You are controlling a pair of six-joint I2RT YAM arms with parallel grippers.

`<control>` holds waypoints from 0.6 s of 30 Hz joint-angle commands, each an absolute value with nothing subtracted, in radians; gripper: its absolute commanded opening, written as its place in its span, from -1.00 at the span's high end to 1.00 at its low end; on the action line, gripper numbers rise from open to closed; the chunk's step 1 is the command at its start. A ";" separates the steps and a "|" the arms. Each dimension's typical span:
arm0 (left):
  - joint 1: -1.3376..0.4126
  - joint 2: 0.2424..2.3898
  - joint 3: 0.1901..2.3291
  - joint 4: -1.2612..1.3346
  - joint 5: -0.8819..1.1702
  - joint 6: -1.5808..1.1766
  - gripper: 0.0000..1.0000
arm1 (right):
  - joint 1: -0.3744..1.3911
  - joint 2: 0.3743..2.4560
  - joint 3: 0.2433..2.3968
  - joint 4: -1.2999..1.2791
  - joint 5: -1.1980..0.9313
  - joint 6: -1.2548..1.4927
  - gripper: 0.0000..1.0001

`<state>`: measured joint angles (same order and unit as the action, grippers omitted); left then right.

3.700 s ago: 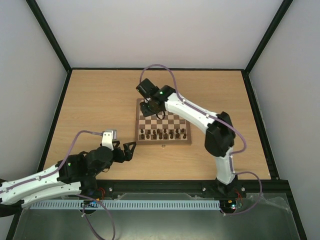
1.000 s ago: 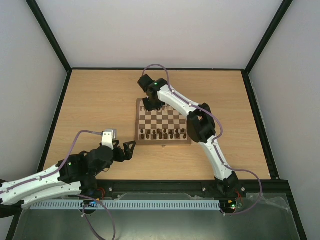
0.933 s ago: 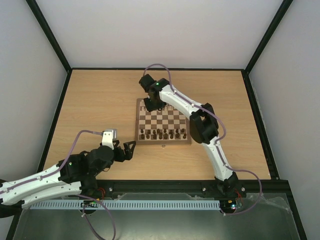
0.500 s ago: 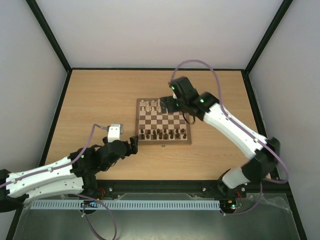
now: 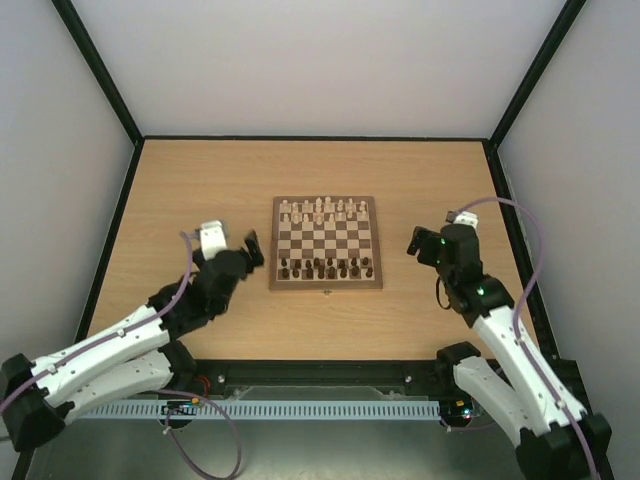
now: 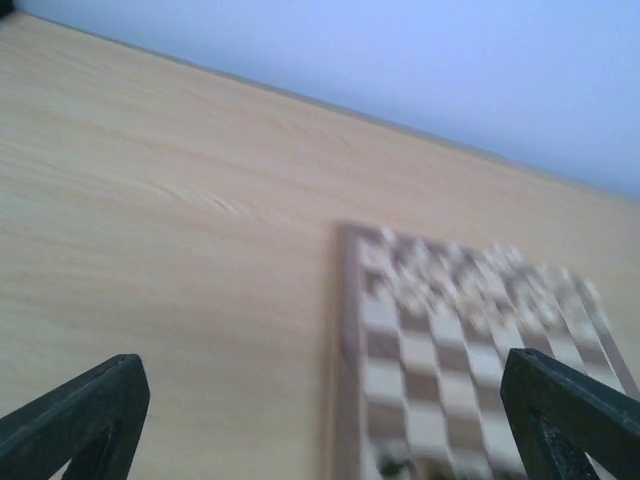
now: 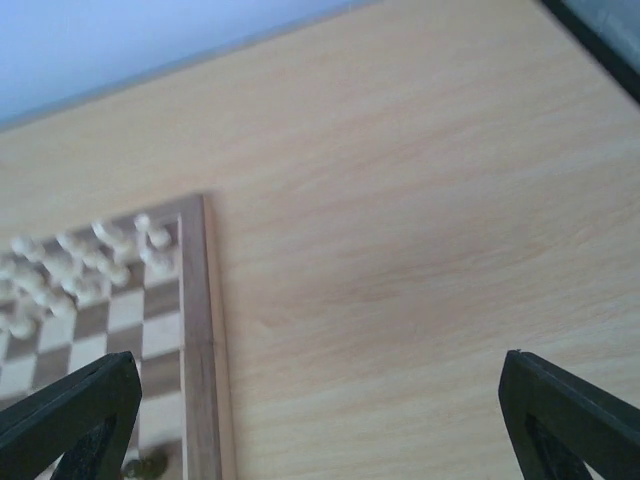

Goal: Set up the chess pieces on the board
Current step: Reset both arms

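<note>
The board (image 5: 325, 240) lies in the middle of the table. The pale chess pieces (image 5: 325, 210) stand in its two far rows. My left gripper (image 5: 248, 252) hovers open just off the board's left edge, nothing between its fingers. In the left wrist view the board (image 6: 405, 425) and the pale chess pieces (image 6: 470, 285) are blurred, and my open left gripper (image 6: 320, 440) frames the board's left border. My right gripper (image 5: 415, 243) is open and empty over bare table right of the board. In the right wrist view, the board's right border (image 7: 195, 330) and pale chess pieces (image 7: 80, 265) lie left of my right gripper (image 7: 320, 430).
Dark brown pieces (image 5: 325, 267) fill the board's two near rows; one shows at the bottom of the right wrist view (image 7: 145, 465). A small metal clasp (image 5: 327, 291) sits on the near edge. Black frame rails (image 5: 115, 215) border the wooden table.
My right arm has pulled back from the board's far rows to the table right of it, jaws now open. My left arm has moved forward toward the board's left edge.
</note>
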<state>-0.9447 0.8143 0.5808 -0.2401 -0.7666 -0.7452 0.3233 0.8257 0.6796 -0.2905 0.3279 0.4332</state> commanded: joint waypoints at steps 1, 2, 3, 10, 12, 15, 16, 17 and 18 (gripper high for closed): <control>-0.656 0.799 0.517 0.005 -0.674 -0.603 -0.99 | 0.298 0.657 0.538 -0.064 0.428 0.404 -0.97; -0.561 0.790 0.480 0.049 -0.598 -0.597 -0.99 | 0.294 0.636 0.516 -0.046 0.458 0.401 -0.97; -0.462 0.786 0.453 0.086 -0.504 -0.594 -0.99 | 0.289 0.620 0.496 -0.021 0.477 0.392 -0.97; -0.177 0.821 0.369 0.162 -0.462 -0.544 -0.99 | 0.287 0.709 0.329 0.352 0.612 0.314 -0.97; -0.166 0.815 0.328 0.223 -0.520 -0.504 -0.99 | 0.287 0.809 0.293 0.490 0.655 0.293 -0.97; -0.165 0.783 0.244 0.394 -0.495 -0.395 -0.99 | 0.282 0.981 0.254 0.701 0.710 0.301 -0.97; -0.164 0.777 0.227 0.437 -0.492 -0.365 -0.99 | 0.278 1.035 0.243 0.773 0.709 0.299 -0.97; -0.163 0.771 0.210 0.465 -0.502 -0.349 -0.99 | 0.272 1.092 0.238 0.834 0.702 0.293 -0.97; -0.162 0.769 0.190 0.513 -0.497 -0.326 -0.99 | 0.265 1.149 0.247 0.877 0.703 0.276 -0.97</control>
<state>-0.1692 0.7914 0.2481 0.2817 -0.4828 -0.4572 0.2844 1.0058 0.2642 0.5224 0.6178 0.3099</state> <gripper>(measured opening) 0.994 0.986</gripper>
